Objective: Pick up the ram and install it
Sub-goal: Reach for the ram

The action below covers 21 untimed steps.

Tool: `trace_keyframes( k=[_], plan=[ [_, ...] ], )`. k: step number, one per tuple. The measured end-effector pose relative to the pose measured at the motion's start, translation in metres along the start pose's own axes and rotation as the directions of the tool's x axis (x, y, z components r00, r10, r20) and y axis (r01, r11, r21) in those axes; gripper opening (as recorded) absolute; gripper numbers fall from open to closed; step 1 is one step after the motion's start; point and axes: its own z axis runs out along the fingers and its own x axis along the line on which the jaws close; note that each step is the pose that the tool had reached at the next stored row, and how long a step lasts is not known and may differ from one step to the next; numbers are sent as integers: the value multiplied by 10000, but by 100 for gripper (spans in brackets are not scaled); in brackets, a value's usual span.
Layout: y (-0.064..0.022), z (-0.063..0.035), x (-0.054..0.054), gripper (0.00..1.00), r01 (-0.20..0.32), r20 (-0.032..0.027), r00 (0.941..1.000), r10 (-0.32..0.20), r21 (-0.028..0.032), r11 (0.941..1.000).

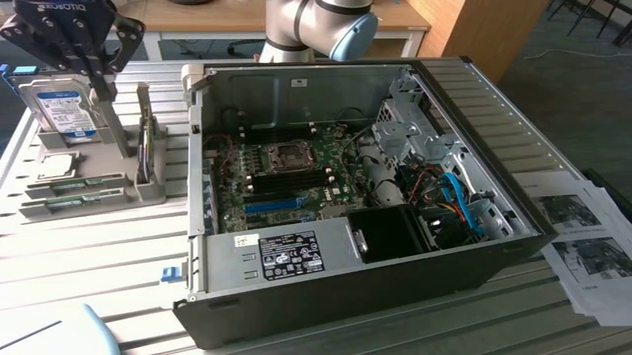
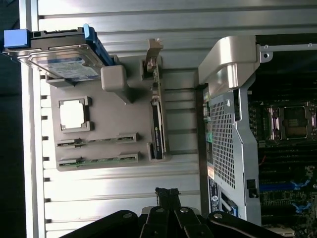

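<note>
Exterior view: a big metal table (image 1: 99, 251) holds an open computer case (image 1: 513, 214). Inside the case lies the green board (image 1: 296, 174) with long black slots (image 1: 296, 180) in its middle. On the exterior view's left, beside the case, sits a gray tray (image 1: 148, 191). A silver drive (image 1: 64, 111) with a blue and white label stands at the far end of the tray. The ram (image 1: 84, 197) stands at the near end of the tray, a thin green stick set in a holder. It looks like another stick stands in a holder just beside it. The wrist view shows the ram (image 2: 99, 159) standing on its long edge in its holder too.

I think the step in hand is going to the ram to pick it up. To do it well, the gripper should come straight down over the middle of the stick. It should line up with the long sides and pinch only the thin edges. It should stay off the drive and the tray posts.

The gripper (image 1: 94, 68) hangs high by the near right part of the tray, away from the drive and well apart from the ram. In the wrist view the gripper (image 2: 167, 193) has its fingers pressed together. It holds nothing and touches nothing.
</note>
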Motion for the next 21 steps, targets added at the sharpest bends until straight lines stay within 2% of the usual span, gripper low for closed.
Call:
trace_keyframes(
  k=[21],
  plan=[
    [-18,3,415,9,-2,-72,10000,2,5,10000]
  ],
)
